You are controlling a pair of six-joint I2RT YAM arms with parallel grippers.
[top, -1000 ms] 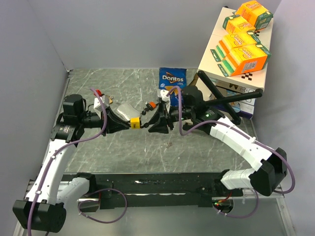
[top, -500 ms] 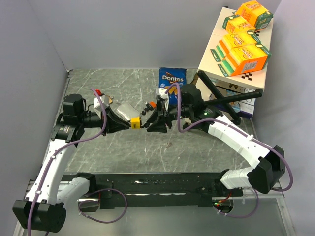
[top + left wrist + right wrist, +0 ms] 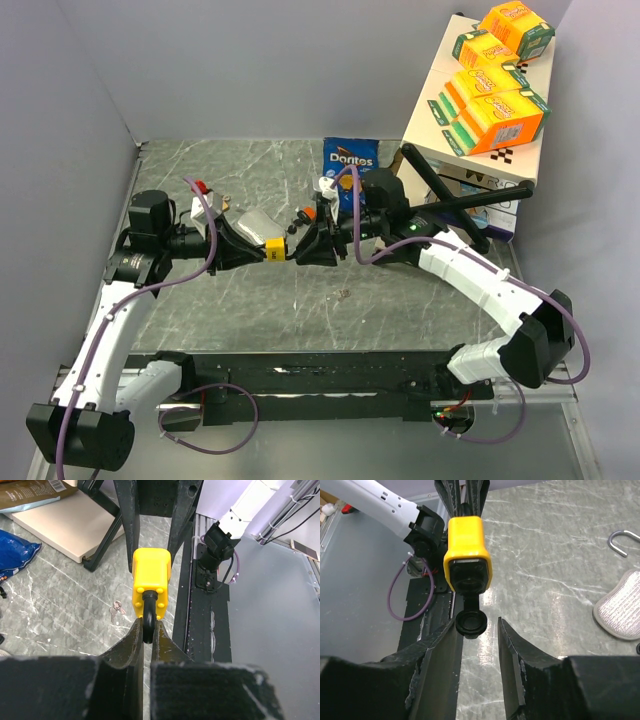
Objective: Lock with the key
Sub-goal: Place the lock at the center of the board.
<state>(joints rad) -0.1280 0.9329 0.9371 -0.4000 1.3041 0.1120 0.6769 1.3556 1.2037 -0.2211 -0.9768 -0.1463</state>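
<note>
Left end effector pinched tight, facing the right end effector, whose jaws stand parted.

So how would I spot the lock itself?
Find the grey marble table, then the blue Doritos bag at its back. Nearer and leftward, the left gripper pinches the padlock: the only bright yellow block among black parts.
</note>
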